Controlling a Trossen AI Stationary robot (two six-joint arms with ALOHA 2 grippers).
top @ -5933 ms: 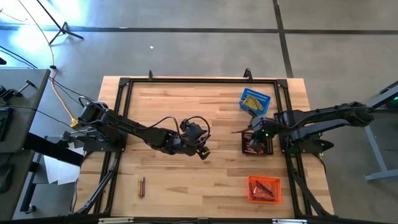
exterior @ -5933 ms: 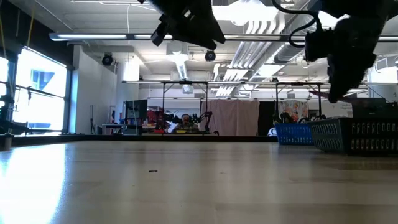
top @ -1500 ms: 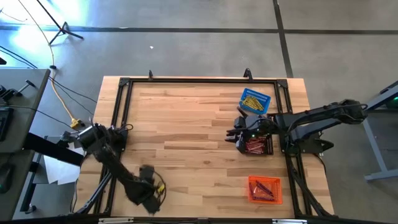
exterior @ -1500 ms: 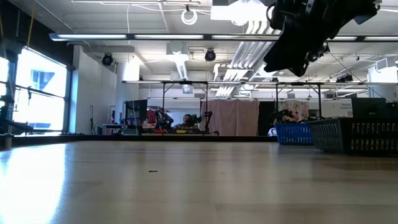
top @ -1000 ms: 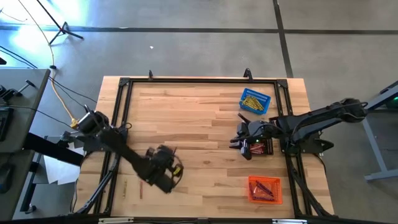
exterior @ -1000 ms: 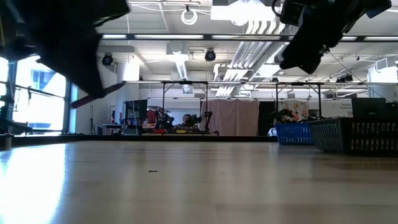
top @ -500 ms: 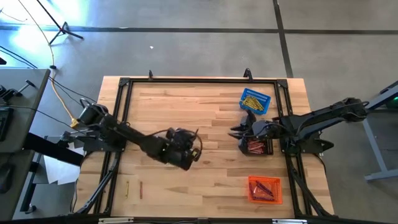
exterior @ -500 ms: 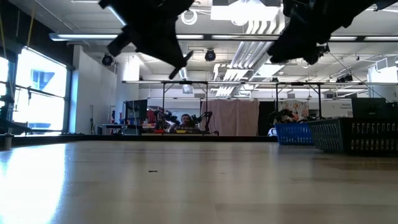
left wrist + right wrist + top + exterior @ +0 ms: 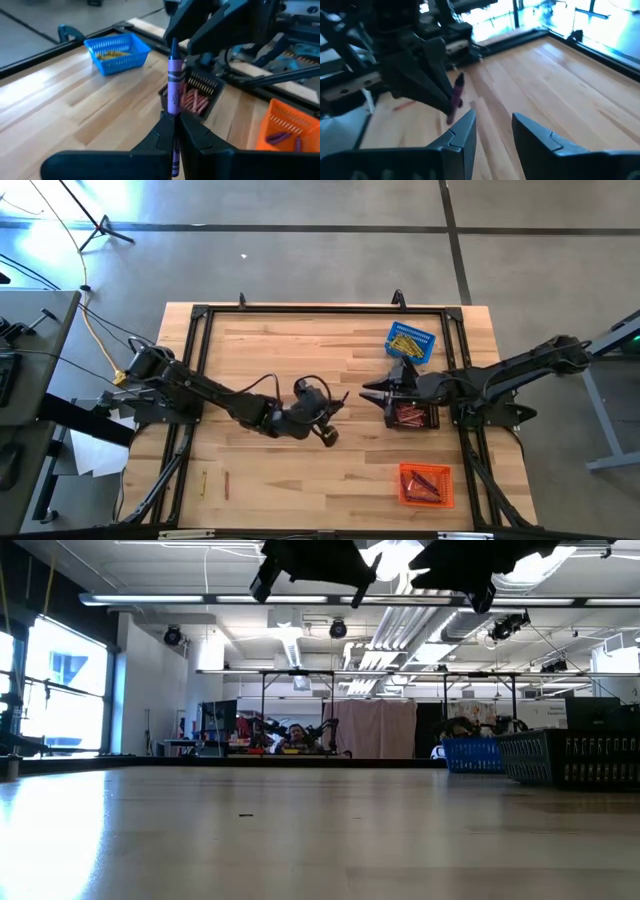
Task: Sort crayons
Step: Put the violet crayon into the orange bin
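Since half a second back the left arm has swung further toward the middle of the high view, and the right arm has reached out from the black basket to meet it; looks like a handoff to me, though that's a guess.

Left end effector [image 9: 173, 131] is clamped on a purple crayon [image 9: 173, 85], holding it upright with the tip pointing at the other arm; in the high view that puts the crayon just right of centre frame; right end effector [image 9: 492, 131] has its fingers spread with nothing between them, and the same purple crayon [image 9: 455, 100] sits a little way ahead of it.

Progress-wise it's mostly done I reckon: blue basket [image 9: 411, 343] at upper right has the yellow ones, black basket [image 9: 412, 415] mid right has the red/pink ones, orange basket [image 9: 426, 484] at lower right has the purple ones; what's left is this purple one in the air plus two loose crayons at lower left, a yellow one [image 9: 204, 481] and a reddish one [image 9: 226, 484].

Tabletop [image 9: 300, 355] is pale wood planks with a black frame round it; grey concrete floor beyond; low view shows a big workshop with ceiling pipes, strip lights and a bright window at far left.
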